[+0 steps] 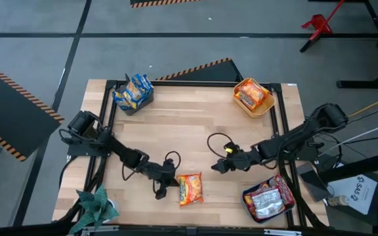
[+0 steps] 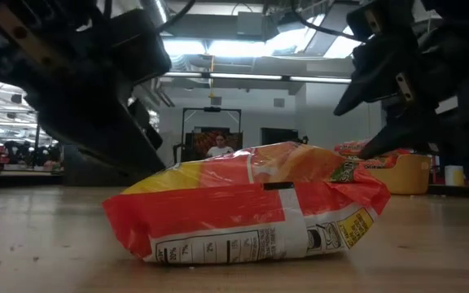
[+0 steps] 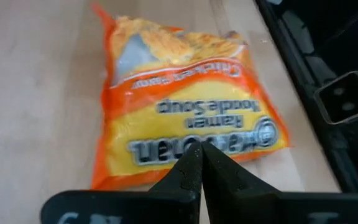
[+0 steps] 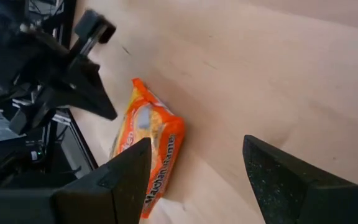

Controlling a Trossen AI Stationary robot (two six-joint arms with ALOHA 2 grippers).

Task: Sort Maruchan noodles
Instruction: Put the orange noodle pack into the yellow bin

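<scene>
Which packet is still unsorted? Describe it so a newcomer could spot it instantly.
Start at the wooden table seen from above, with a bin of packets at three corners. Near the front edge's middle, between the left tool and right tool, lies one orange-and-yellow noodle packet. It is the only packet lying flat on bare wood, outside any bin.
</scene>
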